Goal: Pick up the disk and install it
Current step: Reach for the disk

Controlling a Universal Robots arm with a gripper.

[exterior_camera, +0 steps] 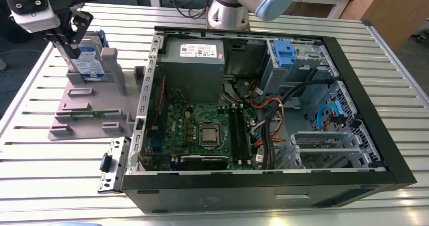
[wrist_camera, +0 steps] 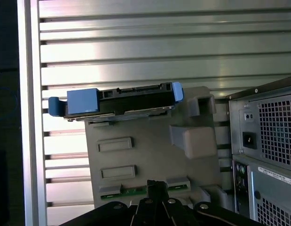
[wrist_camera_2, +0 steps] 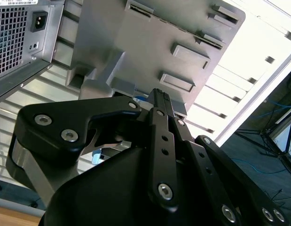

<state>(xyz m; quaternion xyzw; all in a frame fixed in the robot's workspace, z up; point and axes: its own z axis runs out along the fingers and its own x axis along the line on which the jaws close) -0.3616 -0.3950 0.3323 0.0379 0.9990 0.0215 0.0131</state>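
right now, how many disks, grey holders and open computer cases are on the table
disk: 1
grey holder: 1
open computer case: 1
total: 3

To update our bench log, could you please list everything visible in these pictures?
Disk, flat silver-grey metal hard drive in a blue plastic bracket: one, standing on edge in the holder.
Moulded plastic holder: one, grey, on the table, at the exterior view's left of the case.
Open computer case: one, black, lying mid-table.
Metal box with white sticker: one, grey, inside the case.
Small plastic clip: one, blue, inside the case.
Circuit board: one, green, on the case floor.
Slatted metal table: one, silver.
Robot arm: one, silver, behind the case.
Gripper: one, black, shut, over the holder, not gripping the disk.
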